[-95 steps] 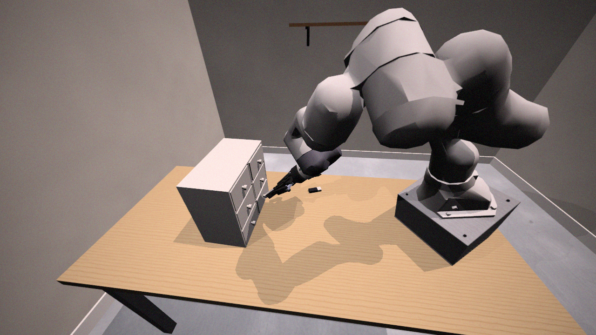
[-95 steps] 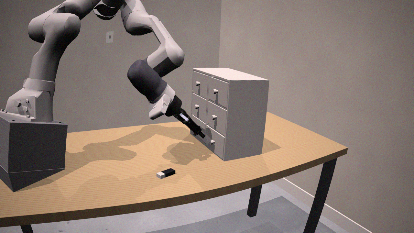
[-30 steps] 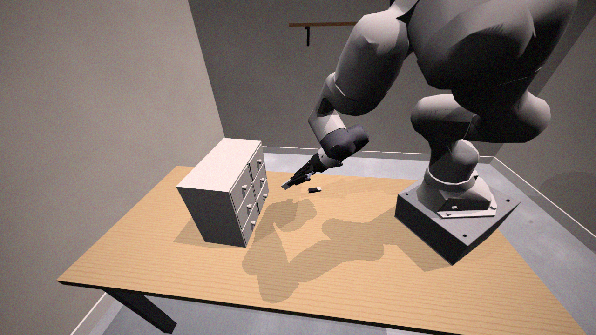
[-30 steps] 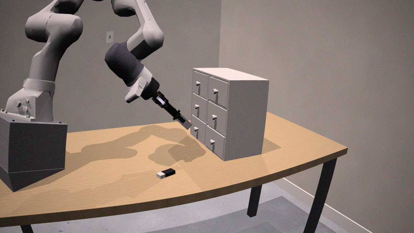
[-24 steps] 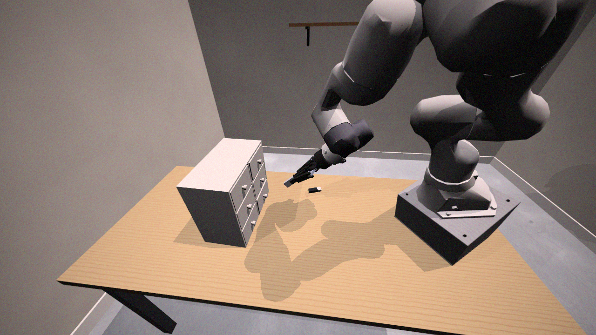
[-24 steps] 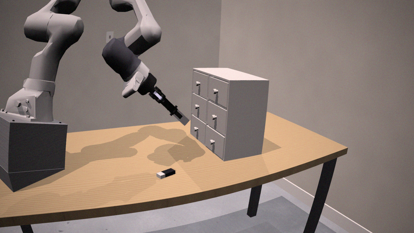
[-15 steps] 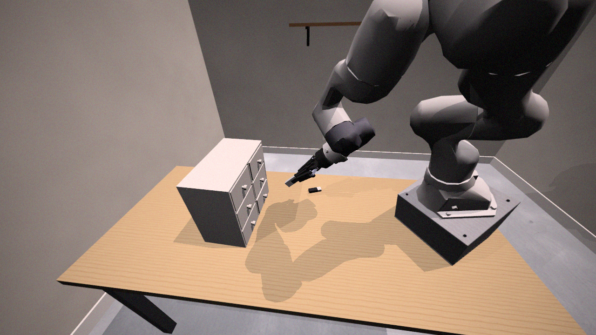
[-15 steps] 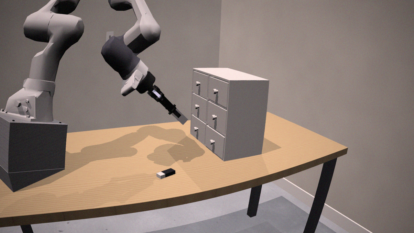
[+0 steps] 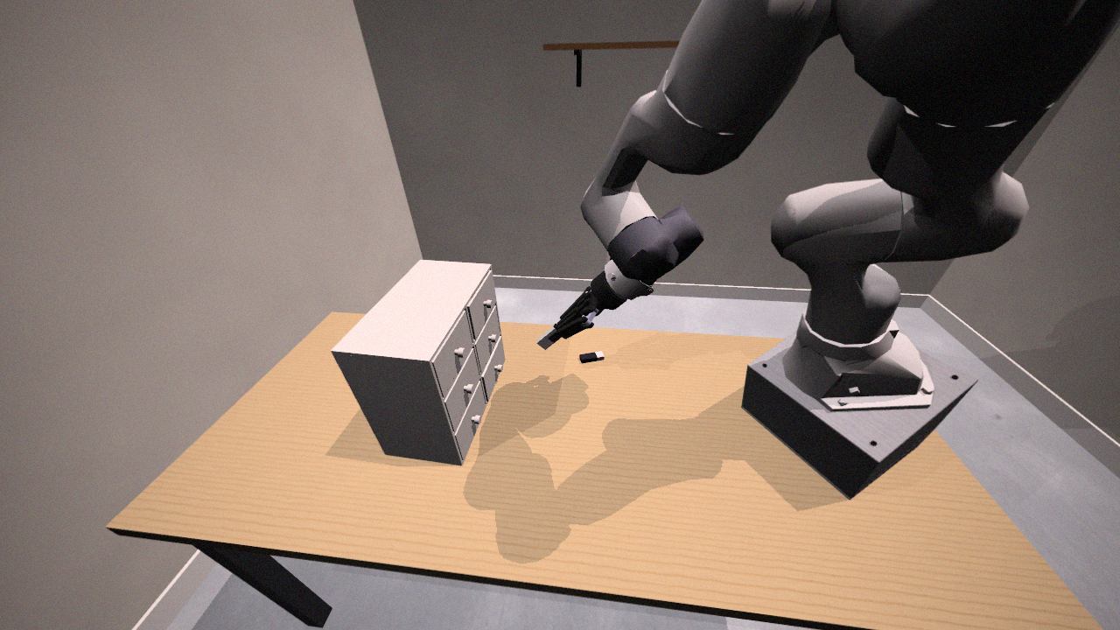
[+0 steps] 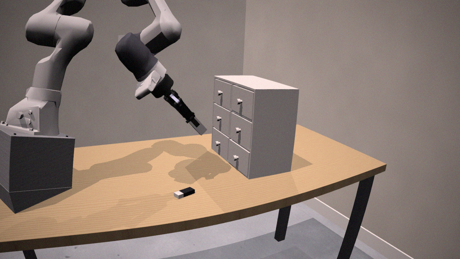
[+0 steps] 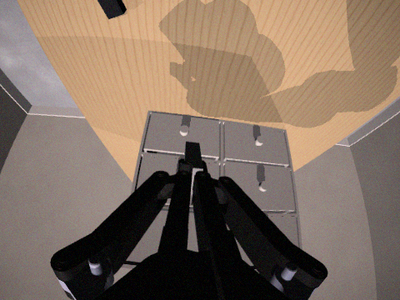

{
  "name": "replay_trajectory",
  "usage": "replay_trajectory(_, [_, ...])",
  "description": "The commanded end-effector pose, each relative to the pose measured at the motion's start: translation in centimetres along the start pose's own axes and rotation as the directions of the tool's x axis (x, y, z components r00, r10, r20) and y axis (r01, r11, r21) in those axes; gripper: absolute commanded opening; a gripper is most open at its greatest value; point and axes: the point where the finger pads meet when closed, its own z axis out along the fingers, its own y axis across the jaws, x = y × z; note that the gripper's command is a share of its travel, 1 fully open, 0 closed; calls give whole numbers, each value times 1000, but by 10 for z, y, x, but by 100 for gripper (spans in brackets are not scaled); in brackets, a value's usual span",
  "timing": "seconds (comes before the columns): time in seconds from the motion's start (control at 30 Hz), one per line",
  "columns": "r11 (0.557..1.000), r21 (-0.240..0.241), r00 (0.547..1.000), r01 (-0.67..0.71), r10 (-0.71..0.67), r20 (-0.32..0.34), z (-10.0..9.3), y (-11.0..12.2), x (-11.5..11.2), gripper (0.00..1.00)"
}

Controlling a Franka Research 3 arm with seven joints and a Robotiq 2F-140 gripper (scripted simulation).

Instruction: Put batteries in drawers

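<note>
The white chest (image 9: 415,309) (image 10: 271,128) stands upright. Its right top drawer (image 9: 479,317) (image 10: 247,108) and right bottom drawer (image 9: 490,382) (image 10: 243,162) (image 11: 164,134) look pushed in, as do the other drawers. My gripper (image 9: 545,341) (image 10: 201,129) (image 11: 191,152) is shut and empty, pointing slantwise down at the chest. Its tips are a short way in front of the right column, above the table, touching nothing visible. In the wrist view they cover part of the middle right drawer. I see neither the AAA battery nor the nine-volt battery; I cannot tell whether they are inside drawers.
A small black block (image 9: 589,357) (image 10: 188,192) (image 11: 112,8) with a white end lies flat on the table (image 9: 313,517) (image 10: 134,180) (image 11: 75,62), in front of the chest and off to its right side. The robot's base block (image 9: 814,435) (image 10: 41,164) stands opposite the drawer fronts.
</note>
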Motion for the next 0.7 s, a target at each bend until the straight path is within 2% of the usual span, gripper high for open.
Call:
replay_trajectory(0.0, [1000,13,998,-12,13,-55,-7,-5,8,0])
replay_trajectory(0.2, [1000,13,995,-12,14,-102,-16,-5,8,0])
replay_trajectory(0.4, [1000,13,968,-12,15,-249,-43,-4,10,0])
replay_trajectory(0.6, [1000,13,916,-12,17,-401,-72,-4,11,0])
replay_trajectory(0.67, [1000,13,916,-12,17,-401,-72,-4,11,0])
